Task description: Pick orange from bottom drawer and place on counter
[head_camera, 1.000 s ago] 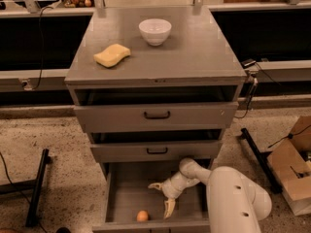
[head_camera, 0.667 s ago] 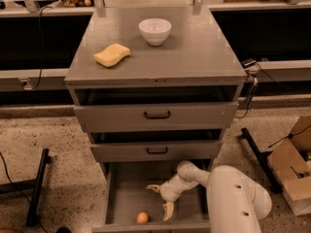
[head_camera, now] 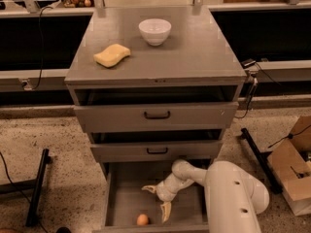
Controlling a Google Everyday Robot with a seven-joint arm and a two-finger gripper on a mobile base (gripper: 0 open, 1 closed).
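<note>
Orange (head_camera: 142,220) rests on the floor of the open bottom drawer (head_camera: 127,191), close to its front edge. Gripper (head_camera: 155,204) is inside the drawer, fingers spread and empty. Orange lies just beside the nearer fingertip, view-left of it and not between the fingers. Not yet on the surface (head_camera: 194,52).

jaws: inside bottom drawer (head_camera: 127,198), spread wide
orange (head_camera: 142,220): bottom drawer floor, front edge
bench (head_camera: 194,47): above bottom drawer

Gripper (head_camera: 157,200) inside bottom drawer (head_camera: 127,197), just right of orange (head_camera: 142,220).
</note>
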